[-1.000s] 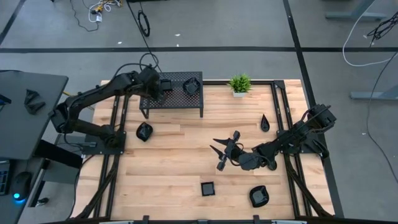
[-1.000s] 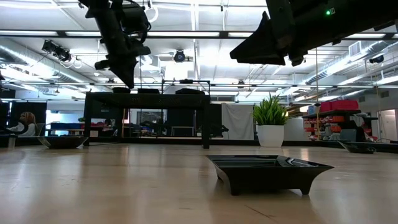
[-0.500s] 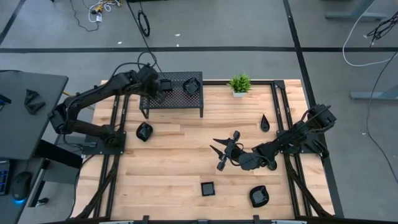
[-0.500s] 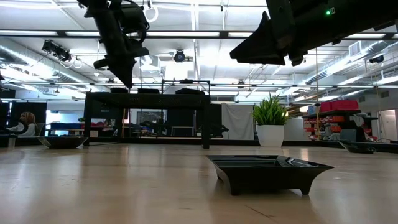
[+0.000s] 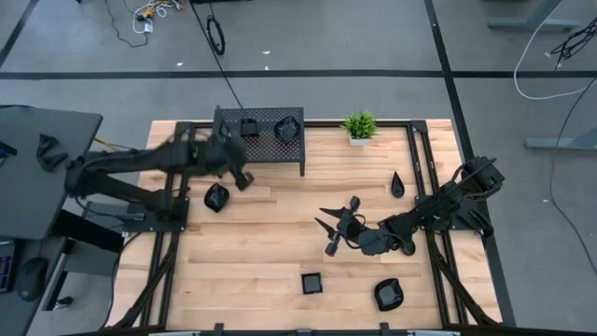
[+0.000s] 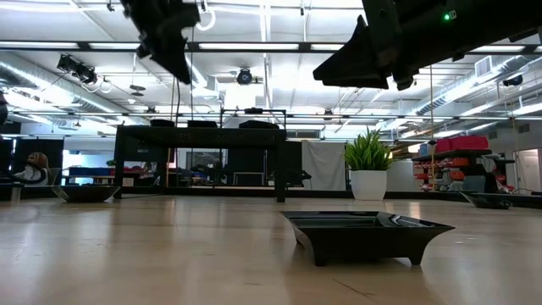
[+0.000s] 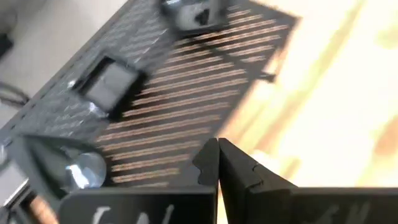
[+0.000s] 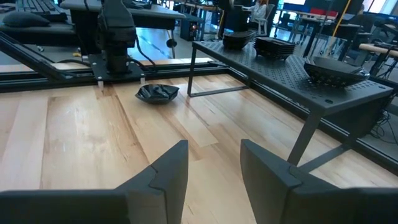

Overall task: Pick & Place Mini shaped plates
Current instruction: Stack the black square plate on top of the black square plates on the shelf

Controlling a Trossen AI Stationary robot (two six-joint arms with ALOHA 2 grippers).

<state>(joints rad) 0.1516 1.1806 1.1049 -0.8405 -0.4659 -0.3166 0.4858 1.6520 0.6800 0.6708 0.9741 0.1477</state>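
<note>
Left gripper [image 5: 244, 177], upper left of centre, is pinched empty; plates [image 5: 250, 126] are parked on rack [image 5: 266, 140]; right gripper [image 5: 334, 227] is spread, unladen.

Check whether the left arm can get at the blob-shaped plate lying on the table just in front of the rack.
Probably yes. The left pincer, shut and empty, hangs off the rack's front edge, close to that plate. Nothing stands between them; it must open first.
</note>
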